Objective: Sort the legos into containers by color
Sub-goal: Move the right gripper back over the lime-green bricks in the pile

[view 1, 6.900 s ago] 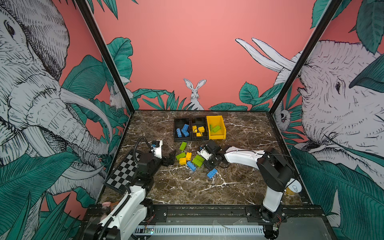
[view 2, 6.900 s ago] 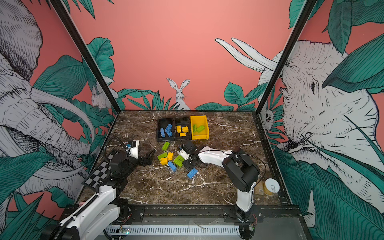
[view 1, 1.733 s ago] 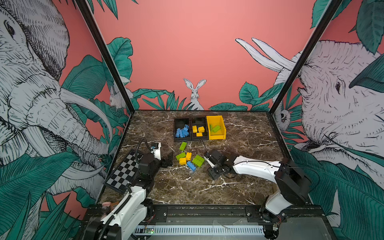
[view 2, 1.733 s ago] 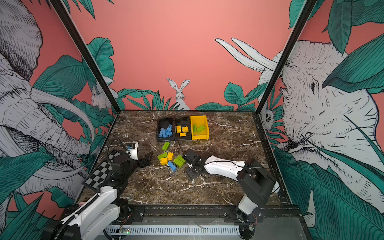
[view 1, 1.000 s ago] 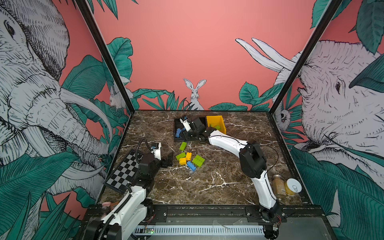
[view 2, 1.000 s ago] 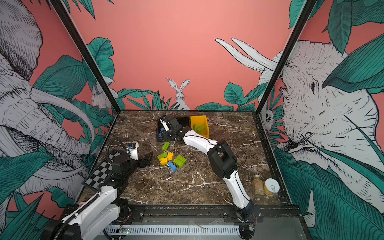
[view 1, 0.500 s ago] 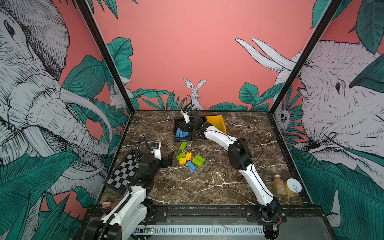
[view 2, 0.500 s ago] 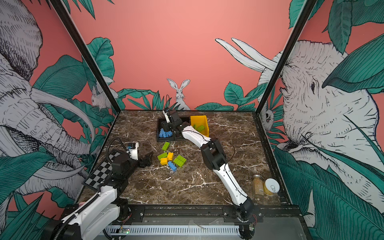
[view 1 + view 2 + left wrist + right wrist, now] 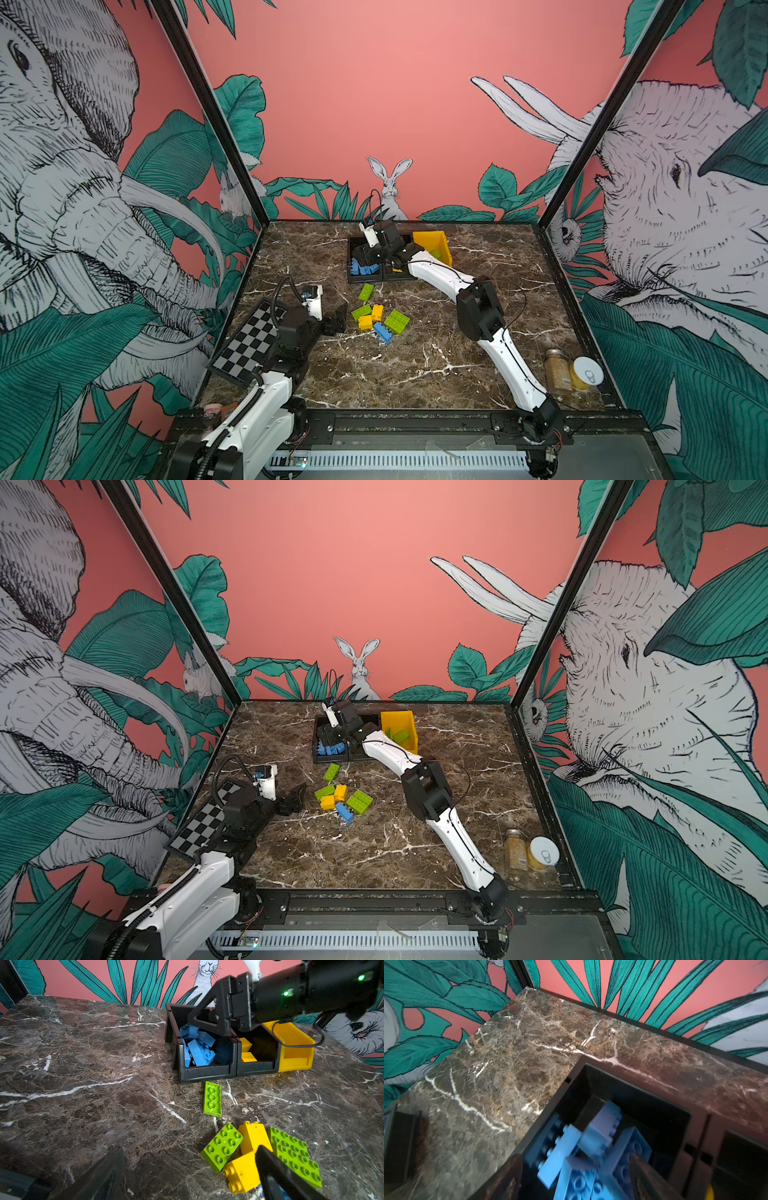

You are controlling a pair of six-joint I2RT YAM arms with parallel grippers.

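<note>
Marble table (image 9: 415, 374), coral jungle-mural walls (image 9: 374, 104); left hand (image 9: 336, 322) and right hand (image 9: 365, 259) gape, holding nothing.

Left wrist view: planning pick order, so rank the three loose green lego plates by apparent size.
1. Wide green studded plate
2. Green two-by-four plate
3. Narrow green plate, farther off, so unsure
</note>
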